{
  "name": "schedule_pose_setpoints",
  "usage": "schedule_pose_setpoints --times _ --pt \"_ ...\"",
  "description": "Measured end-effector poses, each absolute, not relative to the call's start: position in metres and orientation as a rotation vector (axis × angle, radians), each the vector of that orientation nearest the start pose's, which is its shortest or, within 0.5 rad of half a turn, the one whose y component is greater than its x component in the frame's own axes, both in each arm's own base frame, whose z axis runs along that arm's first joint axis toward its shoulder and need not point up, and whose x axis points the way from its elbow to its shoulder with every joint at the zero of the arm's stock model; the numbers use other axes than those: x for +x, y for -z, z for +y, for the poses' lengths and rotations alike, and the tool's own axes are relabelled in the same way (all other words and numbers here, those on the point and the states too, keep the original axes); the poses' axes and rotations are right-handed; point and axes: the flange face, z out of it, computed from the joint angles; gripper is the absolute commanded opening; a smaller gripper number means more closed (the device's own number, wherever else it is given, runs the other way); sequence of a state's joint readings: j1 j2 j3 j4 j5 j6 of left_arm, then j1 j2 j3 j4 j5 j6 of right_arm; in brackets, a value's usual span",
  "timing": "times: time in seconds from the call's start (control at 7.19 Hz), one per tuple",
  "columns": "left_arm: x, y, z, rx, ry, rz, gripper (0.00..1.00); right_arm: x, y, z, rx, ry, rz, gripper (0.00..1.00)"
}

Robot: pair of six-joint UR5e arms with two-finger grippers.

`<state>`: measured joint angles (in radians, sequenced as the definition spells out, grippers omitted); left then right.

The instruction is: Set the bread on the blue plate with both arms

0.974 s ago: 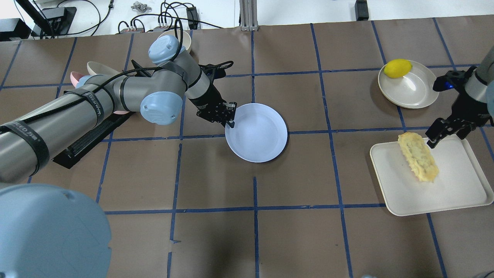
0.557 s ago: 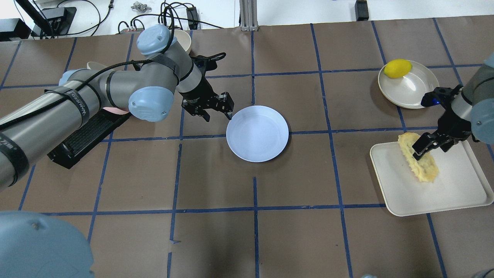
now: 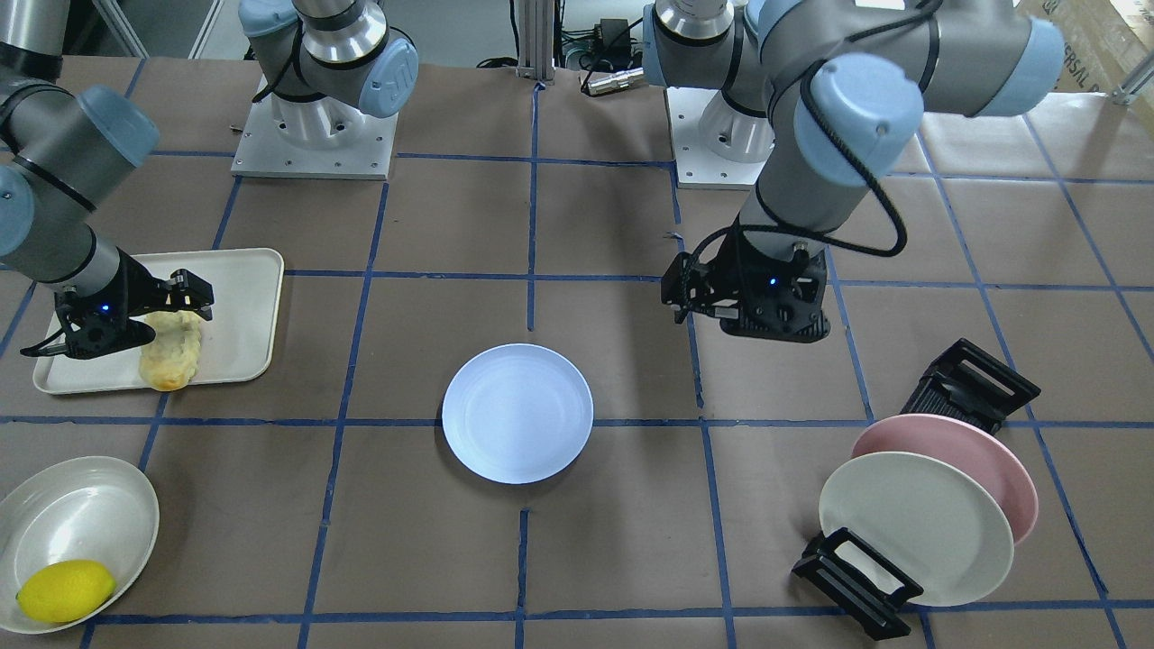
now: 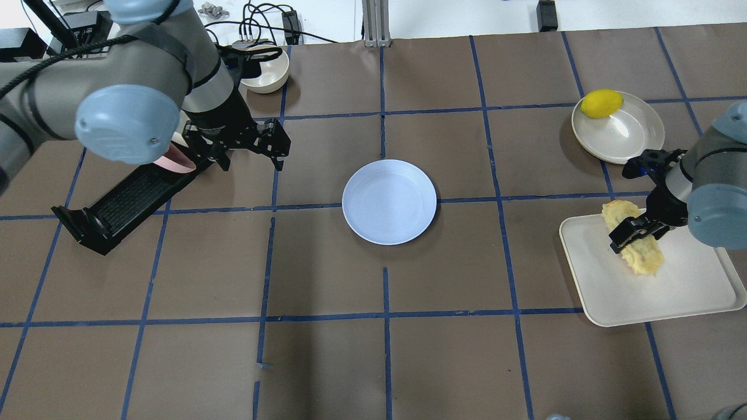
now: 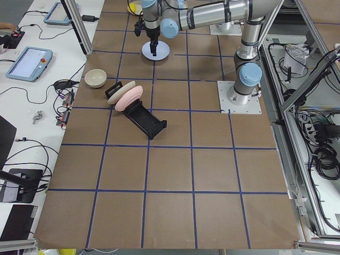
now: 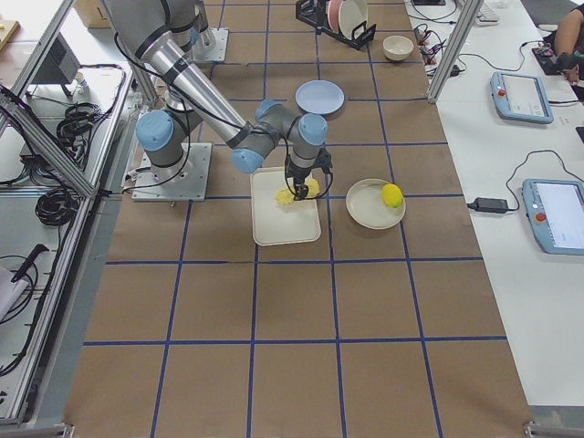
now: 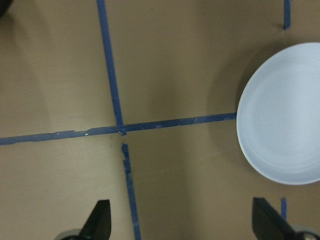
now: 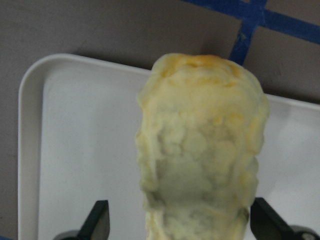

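The bread, a ridged golden loaf, lies on the cream tray at the right. My right gripper is open and low over it. In the right wrist view the bread sits between the two spread fingers. The blue plate lies flat and empty at the table's middle, and it also shows in the front view. My left gripper is open and empty, above bare table to the left of the plate. The left wrist view shows the plate's edge at the right.
A cream plate holding a lemon sits behind the tray. A black dish rack at the left holds a pink plate and a cream plate. A small bowl stands at the back left.
My left gripper has drawn back from the blue plate's rim, moving left and away. My right gripper has moved in over the bread and now straddles it.
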<state>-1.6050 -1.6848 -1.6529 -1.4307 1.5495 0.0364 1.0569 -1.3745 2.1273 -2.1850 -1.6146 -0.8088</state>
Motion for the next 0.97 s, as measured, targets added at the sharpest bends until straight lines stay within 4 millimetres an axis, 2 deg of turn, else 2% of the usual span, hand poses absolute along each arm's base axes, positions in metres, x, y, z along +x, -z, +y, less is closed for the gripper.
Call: schedule_pose_setpoints --times 0.14,0.42,0.56,0.7,0.97 --pt "-0.143 -0.435 -0.514 0.088 -0.102 3.143 1.0 -0.112 -0.192 -0.461 -0.46 -0.199 3.047 0.78" --pt "-0.126 -0.482 -0.519 0.045 -0.116 3.135 1.0 -0.115 -0.175 -0.468 -0.482 -0.181 3.041 0.3" --pt "-0.122 -0.492 -0.522 0.034 -0.119 3.135 1.0 -0.115 -0.182 -0.467 -0.486 -0.18 3.055 0.1" --pt "-0.121 -0.496 -0.52 0.031 -0.119 3.135 1.0 -0.112 -0.197 -0.462 -0.481 -0.197 3.063 0.05" --pt "-0.121 -0.503 -0.517 0.029 -0.104 3.131 1.0 -0.095 -0.228 -0.451 -0.429 -0.231 3.069 0.04"
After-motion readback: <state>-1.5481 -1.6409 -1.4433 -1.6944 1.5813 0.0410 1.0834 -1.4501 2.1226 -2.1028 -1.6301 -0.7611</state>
